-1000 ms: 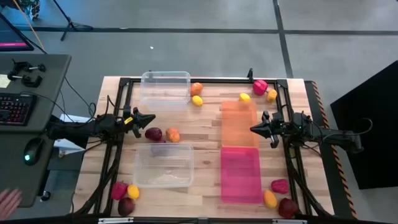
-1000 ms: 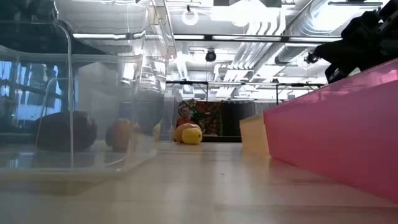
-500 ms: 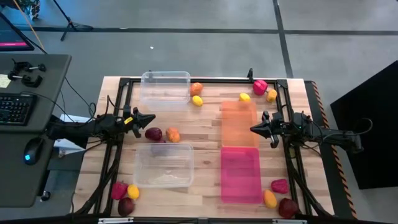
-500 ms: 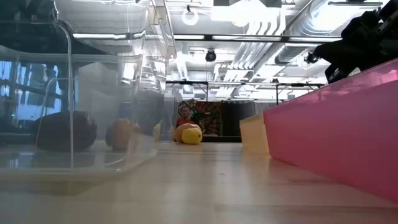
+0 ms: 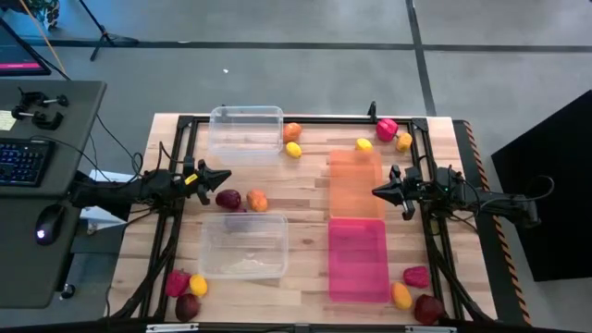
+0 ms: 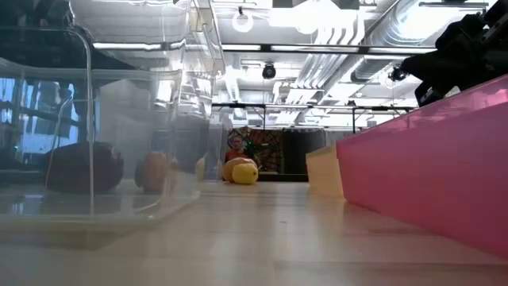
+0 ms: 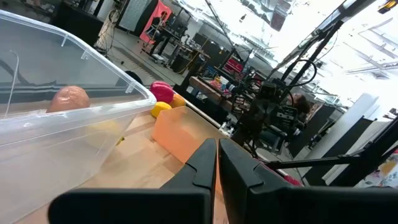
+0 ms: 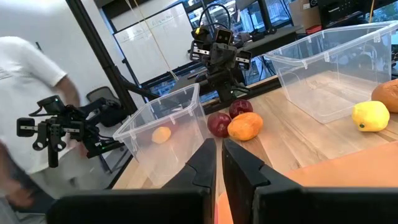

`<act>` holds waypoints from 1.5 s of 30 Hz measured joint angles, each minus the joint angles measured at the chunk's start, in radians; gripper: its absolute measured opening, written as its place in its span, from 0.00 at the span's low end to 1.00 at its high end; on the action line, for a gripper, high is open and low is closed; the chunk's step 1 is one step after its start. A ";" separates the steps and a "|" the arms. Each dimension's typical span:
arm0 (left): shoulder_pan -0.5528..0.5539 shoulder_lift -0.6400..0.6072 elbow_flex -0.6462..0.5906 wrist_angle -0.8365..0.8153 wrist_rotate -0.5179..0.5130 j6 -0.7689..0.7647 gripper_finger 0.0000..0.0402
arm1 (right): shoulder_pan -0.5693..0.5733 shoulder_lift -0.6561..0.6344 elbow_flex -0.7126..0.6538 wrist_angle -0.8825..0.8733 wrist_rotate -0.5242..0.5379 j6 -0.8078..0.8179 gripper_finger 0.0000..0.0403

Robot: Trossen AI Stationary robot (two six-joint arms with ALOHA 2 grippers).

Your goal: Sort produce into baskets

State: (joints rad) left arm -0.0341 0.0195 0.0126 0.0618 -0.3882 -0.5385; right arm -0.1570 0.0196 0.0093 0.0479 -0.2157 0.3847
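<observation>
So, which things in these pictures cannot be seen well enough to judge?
- Low view: the pink basket fills the right side and hides the produce behind it.
- Low view: the maroon piece shows only through the clear basket wall, blurred.
- High view: what kind each fruit is, such as the yellow piece, is too small to tell.
- Right wrist view: the person's white sleeve is cut off by the edge.

Grey side desk [image 5: 55,199], keyboard [image 5: 23,162], mouse [image 5: 44,225], person in white [image 8: 28,99]

Both arms reach in well above the table from opposite sides. The left tool [image 5: 225,175] and the right tool [image 5: 375,192] point at each other, fingers pressed together, holding nothing.
</observation>
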 joint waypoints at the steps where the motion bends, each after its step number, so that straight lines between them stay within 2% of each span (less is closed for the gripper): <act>1: 0.000 0.000 0.000 0.000 0.000 0.000 0.01 | 0.000 0.000 0.000 0.000 0.000 0.000 0.04; 20: 0.000 0.000 0.000 0.032 -0.012 -0.007 0.01 | 0.000 0.000 0.000 0.000 0.000 0.000 0.04; 23: 0.001 0.000 0.000 0.140 -0.123 -0.100 0.01 | 0.000 0.000 0.000 0.000 0.000 0.000 0.04; 26: 0.010 0.020 0.000 0.317 -0.330 -0.220 0.01 | 0.000 0.000 0.000 0.000 0.000 0.000 0.04; 28: 0.022 0.053 0.001 0.469 -0.358 -0.195 0.01 | 0.000 0.000 0.000 0.000 0.000 0.000 0.04; 31: 0.027 0.173 0.041 0.599 -0.288 -0.173 0.01 | 0.000 0.000 0.000 0.000 0.000 0.000 0.04; 33: 0.017 0.297 0.120 0.591 -0.248 -0.183 0.01 | 0.000 0.000 0.000 0.000 0.000 0.000 0.04; 37: -0.007 0.625 0.339 0.506 -0.249 -0.117 0.01 | 0.000 0.000 0.000 0.000 0.000 0.000 0.04; 40: -0.009 0.853 0.548 0.317 -0.241 0.024 0.01 | 0.000 0.000 0.000 0.000 0.000 0.000 0.04; 45: 0.005 1.107 0.931 -0.221 -0.162 0.216 0.01 | 0.000 0.000 0.000 0.000 0.000 0.000 0.04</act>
State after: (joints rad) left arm -0.0287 1.1270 0.9436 -0.1588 -0.5506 -0.3222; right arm -0.1566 0.0193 0.0090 0.0475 -0.2157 0.3847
